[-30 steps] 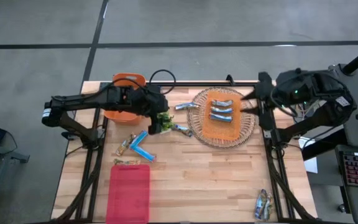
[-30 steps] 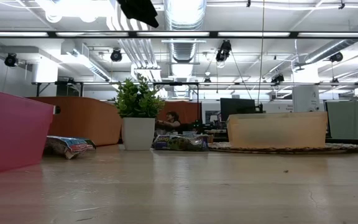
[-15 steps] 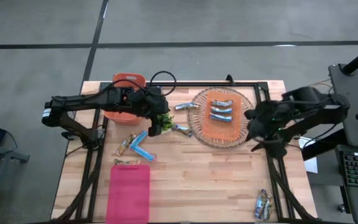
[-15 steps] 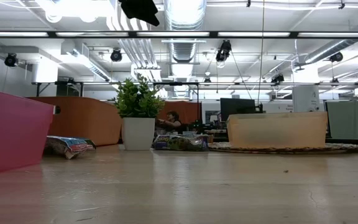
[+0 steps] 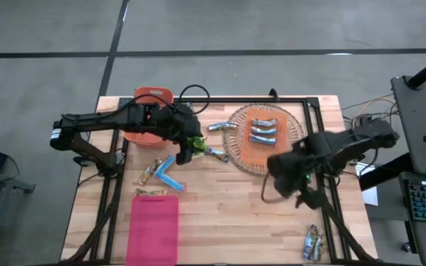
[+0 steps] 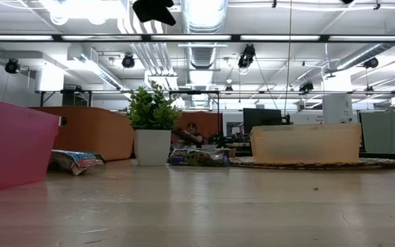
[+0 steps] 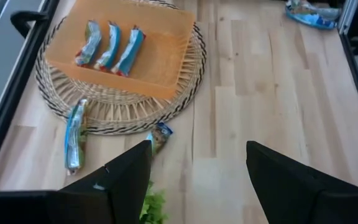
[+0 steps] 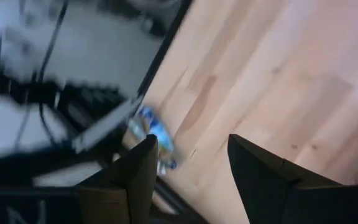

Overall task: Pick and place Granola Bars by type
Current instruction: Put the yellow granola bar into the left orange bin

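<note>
High view: the right end effector (image 5: 281, 179) hangs above bare surface (image 5: 228, 214), just in front of the wicker tray (image 5: 237, 158). In the right wrist view its fingers (image 8: 132, 177) stand spread, with nothing between them, and beyond them a silver-blue bar (image 8: 152, 135) lies at the surface's edge. The left end effector (image 5: 185, 150) sits over the small plant (image 5: 196, 145); in the left wrist view its fingers (image 7: 126, 177) are parted and empty. Three granola bars (image 5: 263, 131) lie side by side in the orange bin (image 5: 261, 155) on the tray. Another bar (image 5: 222, 126) lies against the tray's rim. Two bright blue bars (image 5: 167, 174) lie crossed beside the red bin (image 5: 154, 227).
</note>
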{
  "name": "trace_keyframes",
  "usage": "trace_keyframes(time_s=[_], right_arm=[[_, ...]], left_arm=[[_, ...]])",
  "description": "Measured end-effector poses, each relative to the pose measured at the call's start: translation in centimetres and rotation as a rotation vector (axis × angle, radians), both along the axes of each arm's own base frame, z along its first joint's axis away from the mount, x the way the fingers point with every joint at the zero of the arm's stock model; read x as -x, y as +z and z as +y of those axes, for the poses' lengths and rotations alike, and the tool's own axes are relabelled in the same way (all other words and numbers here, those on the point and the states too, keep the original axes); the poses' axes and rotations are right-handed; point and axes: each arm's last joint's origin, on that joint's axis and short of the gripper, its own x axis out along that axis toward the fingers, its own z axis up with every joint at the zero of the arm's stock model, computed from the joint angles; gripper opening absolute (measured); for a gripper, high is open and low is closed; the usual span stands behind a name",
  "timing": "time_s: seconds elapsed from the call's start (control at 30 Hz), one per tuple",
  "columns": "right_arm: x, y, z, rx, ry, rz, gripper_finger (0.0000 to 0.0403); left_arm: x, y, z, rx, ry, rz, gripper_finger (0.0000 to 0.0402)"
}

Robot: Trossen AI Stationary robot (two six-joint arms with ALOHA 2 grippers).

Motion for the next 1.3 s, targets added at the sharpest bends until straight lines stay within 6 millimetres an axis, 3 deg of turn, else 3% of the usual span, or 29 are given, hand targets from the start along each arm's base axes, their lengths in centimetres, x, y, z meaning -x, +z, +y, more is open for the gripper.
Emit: trace_keyframes(time_s=[0.27, 0.6, 0.87, 1.3], right_arm=[[0.8, -2.2, 4.2, 0.054, 0.262, 0.034, 0.0185], [1.8, -7.0, 8.6, 0.105, 0.449, 0.171, 0.0185], [2.6, -10.4, 12.2, 0.105, 0.531, 0.247, 0.0185], [1.5, -15.4, 15.8, 0.022, 0.598, 0.305, 0.0185]], left_arm=[[0.0, 0.0, 0.0, 0.069, 0.066, -0.002, 0.0242], [0.0, 0.0, 0.0, 0.111, 0.108, -0.003, 0.0242], [0.0, 0.0, 0.0, 0.112, 0.109, -0.003, 0.0242], [0.0, 0.0, 0.0, 0.115, 0.112, -0.003, 0.0242]])
